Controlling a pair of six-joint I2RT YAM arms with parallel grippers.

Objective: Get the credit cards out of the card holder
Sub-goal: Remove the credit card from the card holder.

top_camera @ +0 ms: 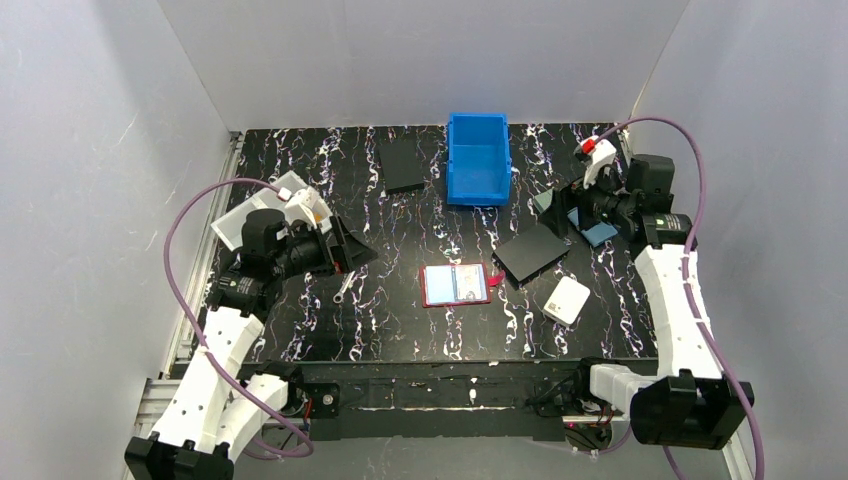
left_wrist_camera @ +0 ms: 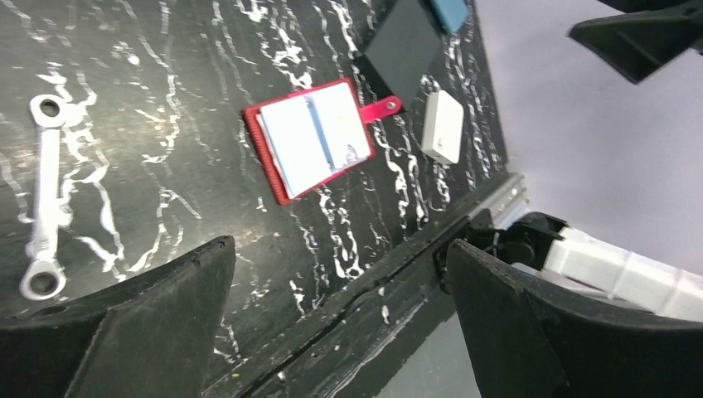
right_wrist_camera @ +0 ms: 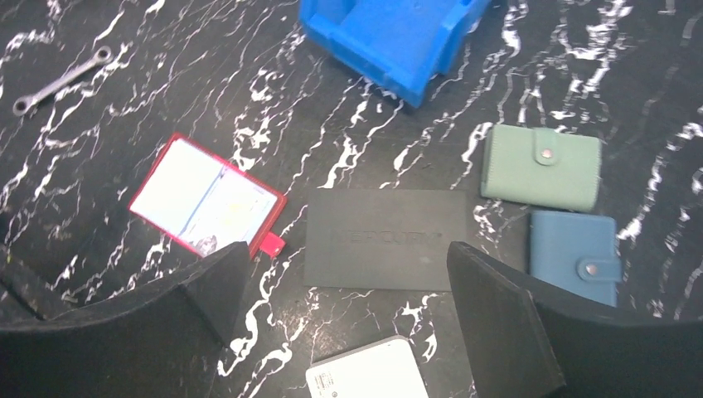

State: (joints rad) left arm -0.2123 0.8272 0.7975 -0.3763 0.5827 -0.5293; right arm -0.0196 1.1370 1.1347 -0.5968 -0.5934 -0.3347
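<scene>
The red card holder [top_camera: 456, 285] lies open and flat at the table's middle, snap tab [top_camera: 495, 281] pointing right. It also shows in the left wrist view [left_wrist_camera: 308, 141] and the right wrist view [right_wrist_camera: 203, 197]. Its pale blue-grey pockets face up; I cannot make out an orange or whitish card apart from them. My left gripper [top_camera: 348, 245] is open and empty, above the table to the holder's left; its jaws stand wide apart [left_wrist_camera: 338, 249]. My right gripper [top_camera: 562, 212] is open and empty, at the holder's far right [right_wrist_camera: 346, 249].
A blue bin [top_camera: 478, 158] stands at the back. Black flat cases lie at the back [top_camera: 402, 163] and right of the holder [top_camera: 530, 252]. A white box [top_camera: 566, 299], a teal wallet [right_wrist_camera: 540, 166], a blue wallet [right_wrist_camera: 576, 253] and a wrench [top_camera: 343, 288] lie around.
</scene>
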